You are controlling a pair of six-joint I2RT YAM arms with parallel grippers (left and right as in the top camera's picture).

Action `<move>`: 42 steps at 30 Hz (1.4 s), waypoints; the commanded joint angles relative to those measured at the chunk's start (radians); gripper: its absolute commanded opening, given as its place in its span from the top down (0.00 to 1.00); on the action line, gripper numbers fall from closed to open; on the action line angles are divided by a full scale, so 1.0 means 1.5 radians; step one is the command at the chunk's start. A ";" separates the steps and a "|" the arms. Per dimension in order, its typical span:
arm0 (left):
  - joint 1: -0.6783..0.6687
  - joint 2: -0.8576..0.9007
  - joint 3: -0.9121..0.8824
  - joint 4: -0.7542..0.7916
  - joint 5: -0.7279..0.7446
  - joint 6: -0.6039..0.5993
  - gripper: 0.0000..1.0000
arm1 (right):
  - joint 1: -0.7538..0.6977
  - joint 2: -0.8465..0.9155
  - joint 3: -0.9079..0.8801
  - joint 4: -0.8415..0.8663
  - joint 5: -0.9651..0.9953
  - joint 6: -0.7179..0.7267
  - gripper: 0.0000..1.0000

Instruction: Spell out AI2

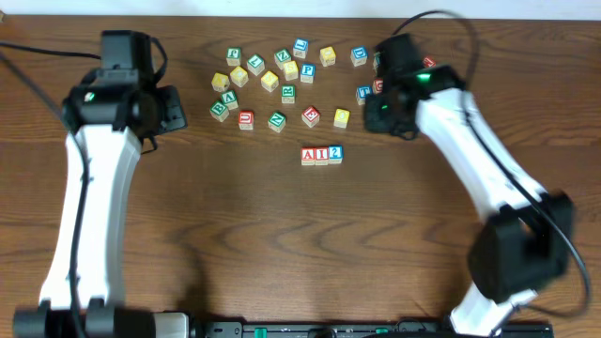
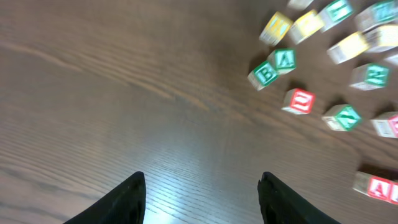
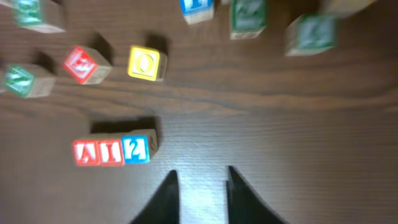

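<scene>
Three blocks stand in a touching row on the wooden table: red A [image 1: 308, 156], red I [image 1: 322, 156] and blue 2 [image 1: 335, 154]. In the right wrist view they read A [image 3: 86, 152], I [image 3: 111, 151], 2 [image 3: 135, 149], left of and apart from my right gripper [image 3: 200, 186], which is slightly open and empty. In the overhead view the right gripper [image 1: 383, 115] is up and right of the row. My left gripper [image 2: 202, 183] is partly open and empty over bare table, and in the overhead view it [image 1: 178, 108] is far left of the row.
Several loose letter blocks lie scattered behind the row, among them a yellow O [image 3: 146, 63], a red one [image 3: 84, 64], a green B [image 2: 264, 73] and a green A [image 2: 283, 60]. More blocks sit near the right gripper [image 1: 364, 92].
</scene>
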 commanded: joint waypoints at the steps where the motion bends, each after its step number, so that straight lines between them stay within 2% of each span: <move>1: 0.002 -0.059 0.026 -0.005 -0.002 0.038 0.43 | -0.021 -0.081 0.003 -0.016 0.006 -0.068 0.70; 6: 0.002 -0.085 0.026 -0.017 -0.004 0.038 0.43 | -0.038 -0.160 0.003 -0.038 0.006 -0.086 0.52; 9: 0.002 -0.085 0.026 -0.028 -0.004 0.038 0.42 | -0.047 -0.205 0.003 -0.049 0.006 -0.086 0.38; 11: 0.002 -0.084 0.026 -0.028 -0.004 0.037 0.43 | -0.055 -0.233 0.003 -0.057 0.006 -0.086 0.23; 12: 0.002 -0.084 0.026 -0.028 -0.004 0.038 0.43 | -0.061 -0.257 0.003 -0.065 0.007 -0.086 0.08; 13: 0.002 -0.084 0.026 -0.028 -0.004 0.037 0.42 | -0.064 -0.271 0.003 -0.071 0.009 -0.086 0.01; 20: 0.002 -0.084 0.026 -0.028 -0.004 0.037 0.43 | -0.068 -0.340 0.003 -0.135 0.013 -0.086 0.01; 29: 0.002 -0.084 0.026 -0.028 -0.004 0.038 0.42 | -0.068 -0.342 0.003 -0.176 0.013 -0.086 0.01; 42: 0.002 -0.084 0.026 -0.028 -0.004 0.037 0.42 | -0.073 -0.349 -0.001 -0.106 0.030 -0.106 0.01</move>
